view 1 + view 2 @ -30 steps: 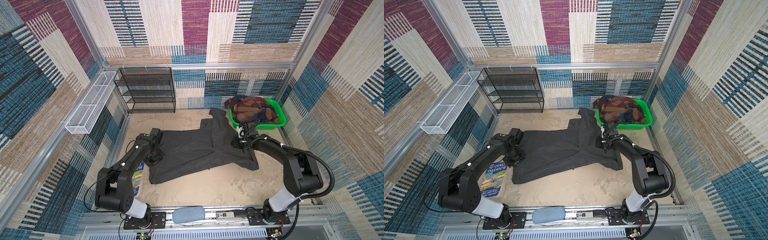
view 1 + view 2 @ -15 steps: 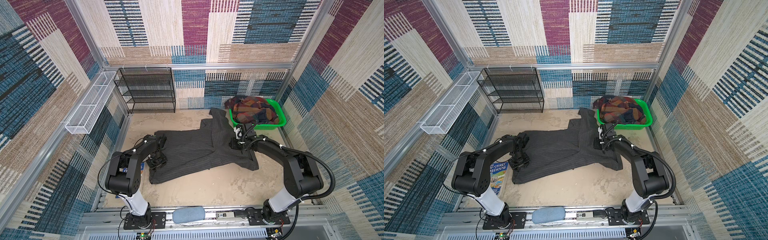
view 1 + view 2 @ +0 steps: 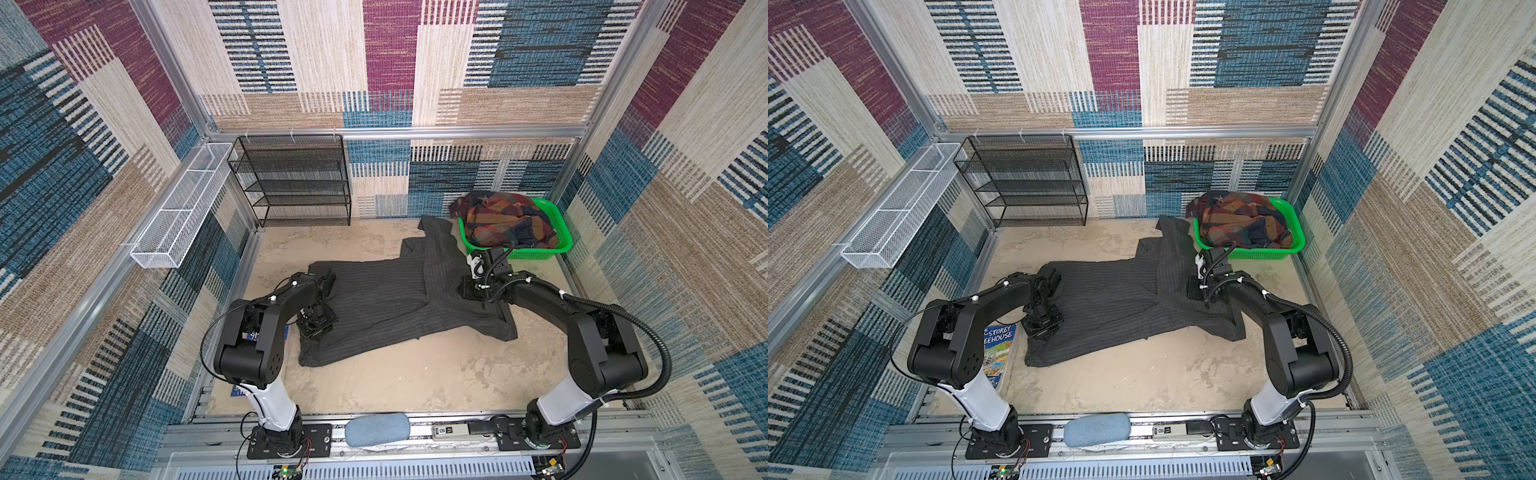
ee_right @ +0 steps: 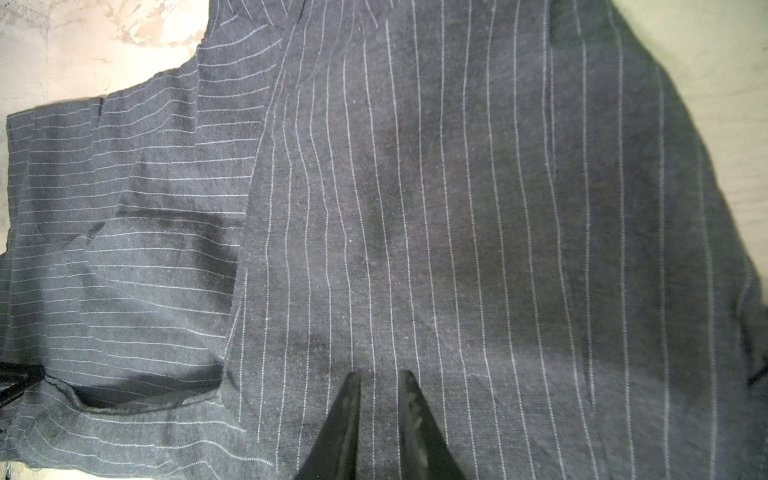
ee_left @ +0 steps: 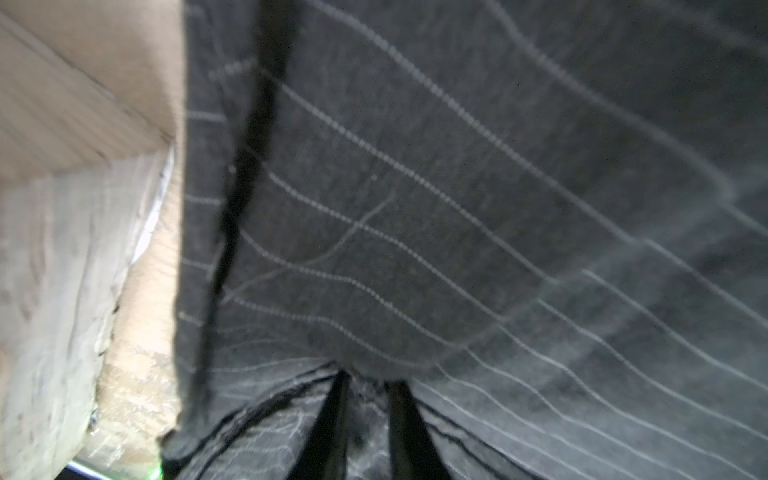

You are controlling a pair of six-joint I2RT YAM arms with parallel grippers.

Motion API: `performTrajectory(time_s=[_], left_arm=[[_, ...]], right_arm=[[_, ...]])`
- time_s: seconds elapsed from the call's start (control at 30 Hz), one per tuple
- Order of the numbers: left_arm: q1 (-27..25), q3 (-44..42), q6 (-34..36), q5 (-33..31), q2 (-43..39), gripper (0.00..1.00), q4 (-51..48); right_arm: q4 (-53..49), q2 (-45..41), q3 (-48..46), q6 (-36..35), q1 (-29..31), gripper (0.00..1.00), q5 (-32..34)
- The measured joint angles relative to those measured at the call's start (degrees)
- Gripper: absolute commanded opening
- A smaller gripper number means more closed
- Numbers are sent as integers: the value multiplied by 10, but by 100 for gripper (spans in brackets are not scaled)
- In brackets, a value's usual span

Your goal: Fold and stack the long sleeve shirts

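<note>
Left fingers (image 5: 332, 428) clench a fold of the dark charcoal pinstriped cloth shirt (image 3: 386, 299), spread on the beige table (image 3: 415, 374) — right fingers (image 4: 419, 428) nearly closed, grip uncertain. Uneven pulling could bunch the cloth.

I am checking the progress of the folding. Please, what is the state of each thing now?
Grey shirt: spread on the table, not folded.
Plaid shirt: crumpled in the basket.
Basket: upright, holds the plaid shirt.
Book: closed, lying flat.
Left hand: closed on bunched grey shirt cloth.
Right hand: fingers nearly together on the grey shirt; grip unclear.
</note>
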Motion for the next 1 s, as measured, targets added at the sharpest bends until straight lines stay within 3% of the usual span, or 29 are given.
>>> performTrajectory(time_s=[0.13, 0.47, 1.0], left_arm=[[0, -3, 0, -4, -9, 2, -1], [0, 35, 0, -6, -55, 5, -36], [0, 57, 0, -14, -116, 1, -80]], right_arm=[[3, 0, -1, 0, 0, 20, 0], [9, 15, -5, -2, 5, 28, -20], [55, 127, 29, 33, -4, 26, -14]])
